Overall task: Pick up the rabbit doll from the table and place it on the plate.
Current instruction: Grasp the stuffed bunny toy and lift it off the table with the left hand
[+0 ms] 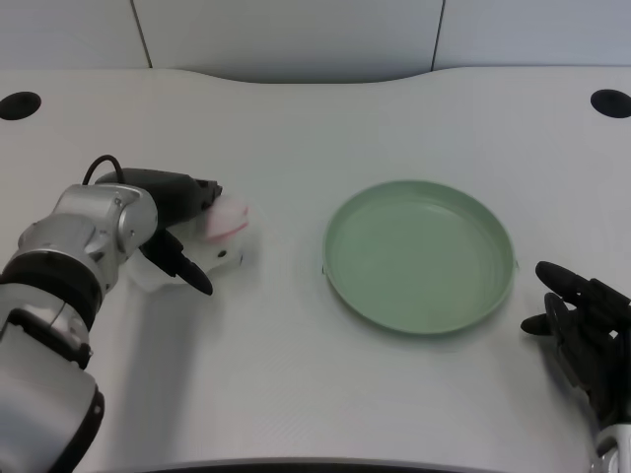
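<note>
White counter point(296, 118); rabbit doll point(225, 236) lies well left of green plate point(419, 254), left robot hand point(182, 232) fingers over it, can't tell if gripping firmly. Looks soft, light; squeeze mid-body.

White-and-pink rabbit doll point(223, 235) on table, empty green plate point(419, 255) well apart

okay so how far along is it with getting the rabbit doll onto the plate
Early stage. Done: the left robot hand has reached the rabbit doll at the table's left side, fingers over it. In hand: the grasp itself; the doll looks to be still down on the table, and I cannot tell whether there is a firm grip on it. Left: lifting it, carrying it right and setting it on the green plate, which holds nothing yet.
</note>
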{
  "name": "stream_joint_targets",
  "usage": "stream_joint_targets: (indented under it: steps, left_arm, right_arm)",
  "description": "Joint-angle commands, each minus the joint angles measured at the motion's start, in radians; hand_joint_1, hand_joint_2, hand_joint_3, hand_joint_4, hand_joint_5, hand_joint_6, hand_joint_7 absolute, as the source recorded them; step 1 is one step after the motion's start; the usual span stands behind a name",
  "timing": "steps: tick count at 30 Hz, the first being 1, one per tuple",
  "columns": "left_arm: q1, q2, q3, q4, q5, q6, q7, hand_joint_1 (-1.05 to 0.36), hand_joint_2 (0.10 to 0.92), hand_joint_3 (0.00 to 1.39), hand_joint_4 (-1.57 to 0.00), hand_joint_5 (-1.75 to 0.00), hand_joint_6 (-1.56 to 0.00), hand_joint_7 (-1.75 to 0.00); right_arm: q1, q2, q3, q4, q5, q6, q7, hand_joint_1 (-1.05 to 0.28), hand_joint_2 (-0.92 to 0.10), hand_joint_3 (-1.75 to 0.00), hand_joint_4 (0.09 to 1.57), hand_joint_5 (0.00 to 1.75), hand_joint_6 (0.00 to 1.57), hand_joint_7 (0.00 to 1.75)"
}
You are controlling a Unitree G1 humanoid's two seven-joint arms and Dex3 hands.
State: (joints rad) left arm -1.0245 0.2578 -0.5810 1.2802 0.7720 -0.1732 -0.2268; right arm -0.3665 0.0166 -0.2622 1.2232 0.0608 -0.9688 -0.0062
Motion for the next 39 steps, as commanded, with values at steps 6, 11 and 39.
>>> stream_joint_targets:
  steps: [6, 11, 39]
  left_arm:
    - [0.006, -0.02, -0.079, 0.055, 0.058, 0.048, 0.079, -1.05, 0.857, 0.0, 0.0, 0.0, 0.0, 0.0]
    - [0.015, -0.02, -0.14, 0.064, 0.111, 0.04, 0.181, -1.03, 0.826, 0.0, 0.0, 0.0, 0.0, 0.0]
    - [0.064, 0.014, -0.117, 0.088, 0.084, -0.024, 0.402, -0.29, 0.806, 0.0, -0.64, -1.37, -0.78, -0.83]
  right_arm:
    - [0.033, 0.002, -0.01, -0.03, 0.02, 0.011, -0.01, -0.33, -0.92, -0.28, 0.67, 1.12, 0.99, 0.01]
    - [0.042, -0.002, -0.005, -0.038, 0.014, -0.002, -0.011, -0.36, -0.92, -0.28, 0.67, 1.09, 0.98, 0.01]
    - [0.062, -0.031, 0.032, -0.05, -0.059, -0.019, -0.102, -0.36, -0.92, -0.29, 0.68, 1.02, 0.98, 0.01]
